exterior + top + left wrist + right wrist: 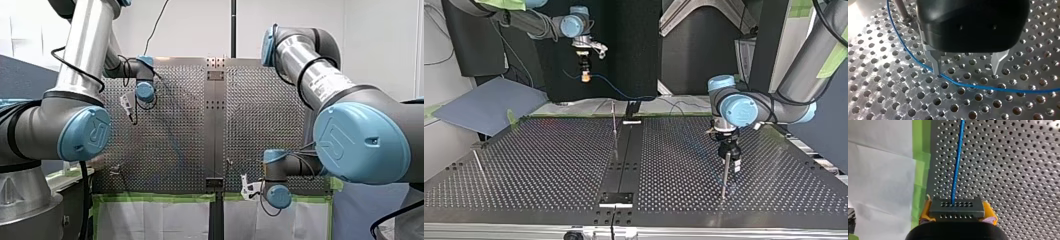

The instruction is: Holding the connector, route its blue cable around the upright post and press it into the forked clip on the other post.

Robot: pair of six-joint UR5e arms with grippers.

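My right gripper [957, 216] hangs above the perforated table [1010, 170] at its near edge, where a strip of green tape [920, 170] borders the metal and a white sheet [880, 170] lies beyond it. Its yellow pads [989, 212] are clenched on the dark connector [956, 206], one on each side. The blue cable [956, 170] leaves the middle of the connector's face and runs straight out over the holes, along the edge. In the top view the connector is held well above the table and the cable sags from it toward the near edge. There a thin upright post [614, 120] stands by the dark middle strip; I cannot tell whether the cable touches it. Farther out, toward the table's left edge in the front view, my left gripper [967, 71] points down at the table with its metal fingers [936, 61] spread and released, grasping nothing. The cable curves across the holes beneath it, passing right at one fingertip and running on ahead of the other. Another slim post [901, 9] stands just beside this gripper, close to the cable's bend.
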